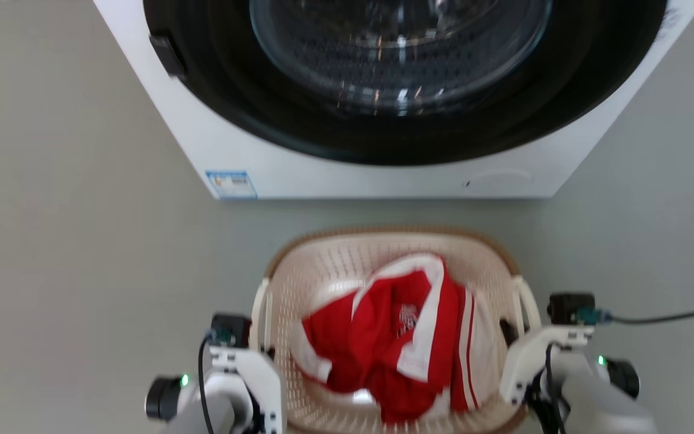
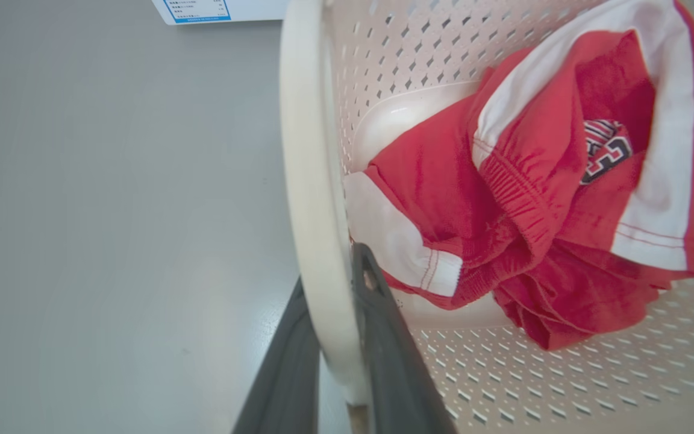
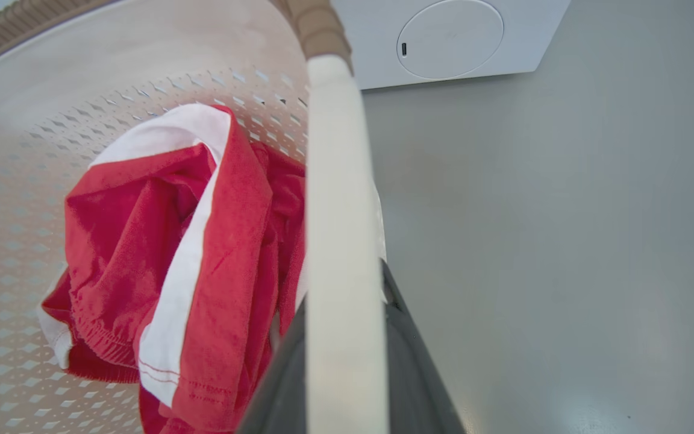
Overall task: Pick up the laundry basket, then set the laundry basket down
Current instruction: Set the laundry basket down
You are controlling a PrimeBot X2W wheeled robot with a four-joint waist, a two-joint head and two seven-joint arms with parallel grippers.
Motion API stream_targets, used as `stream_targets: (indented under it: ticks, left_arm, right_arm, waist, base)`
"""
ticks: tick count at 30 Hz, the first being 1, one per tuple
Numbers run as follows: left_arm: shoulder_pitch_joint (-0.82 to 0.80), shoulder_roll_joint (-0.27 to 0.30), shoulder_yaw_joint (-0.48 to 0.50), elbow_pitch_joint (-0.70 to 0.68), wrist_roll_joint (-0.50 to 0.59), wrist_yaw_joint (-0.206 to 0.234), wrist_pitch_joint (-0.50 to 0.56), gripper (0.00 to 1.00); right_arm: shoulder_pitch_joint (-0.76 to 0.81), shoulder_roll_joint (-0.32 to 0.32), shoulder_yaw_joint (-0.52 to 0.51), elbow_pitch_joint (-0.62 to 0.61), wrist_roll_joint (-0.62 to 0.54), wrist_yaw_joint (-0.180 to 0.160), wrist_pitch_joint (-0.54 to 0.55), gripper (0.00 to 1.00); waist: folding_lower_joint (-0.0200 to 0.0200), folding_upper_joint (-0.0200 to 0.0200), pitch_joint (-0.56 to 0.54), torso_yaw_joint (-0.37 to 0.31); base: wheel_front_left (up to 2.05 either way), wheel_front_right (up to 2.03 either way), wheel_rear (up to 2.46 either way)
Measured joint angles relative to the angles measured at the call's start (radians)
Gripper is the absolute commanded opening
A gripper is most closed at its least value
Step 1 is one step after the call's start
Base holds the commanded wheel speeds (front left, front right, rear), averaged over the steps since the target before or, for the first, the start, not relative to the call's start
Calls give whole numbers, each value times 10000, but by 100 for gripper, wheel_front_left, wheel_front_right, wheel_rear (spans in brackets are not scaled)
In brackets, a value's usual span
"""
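Observation:
The cream laundry basket (image 1: 323, 271), with perforated walls and a brown rim, stands in front of me and holds a red and white garment (image 1: 395, 337). My left gripper (image 1: 262, 352) is at the basket's left side. In the left wrist view, the two dark fingers (image 2: 395, 361) of the left gripper (image 2: 330, 271) are shut on the white side handle (image 2: 305, 181). My right gripper (image 1: 512, 337) is at the right side. The right wrist view shows the right gripper (image 3: 344, 283) clamped on the other white handle (image 3: 341, 211). Whether the basket rests on the floor I cannot tell.
A white front-loading washing machine (image 1: 383, 169) with a dark round door stands just beyond the basket. Grey floor (image 1: 70, 241) stretches to both sides. A black cable (image 1: 666, 316) runs off to the right from my right wrist.

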Motion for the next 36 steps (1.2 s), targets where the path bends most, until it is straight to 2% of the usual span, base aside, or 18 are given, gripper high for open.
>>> stream_targets:
  ticks: [12, 23, 36]
  left_arm:
    - [-2363, 36, 33, -79, -6, 2, -217, 0]
    - [-3666, 12, -2, -44, -86, 2, -437, 0]
    - [-4402, -4, -127, 38, -86, 2, -625, 0]
  right_arm:
    - [-2344, -107, -1929, 15, -2080, 0, -184, 0]
    - [-3603, -148, -3699, 10, -4144, 0, -276, 0]
    - [-4244, -209, -4186, -15, -4882, 0, -393, 0]
  waist:
    - [0, 0, 2699, 387]
    - [0, -1, 4884, 725]
    - [0, 0, 5870, 837]
  base:
    - [0, 0, 0]
    - [0, 0, 0]
    - [0, 0, 0]
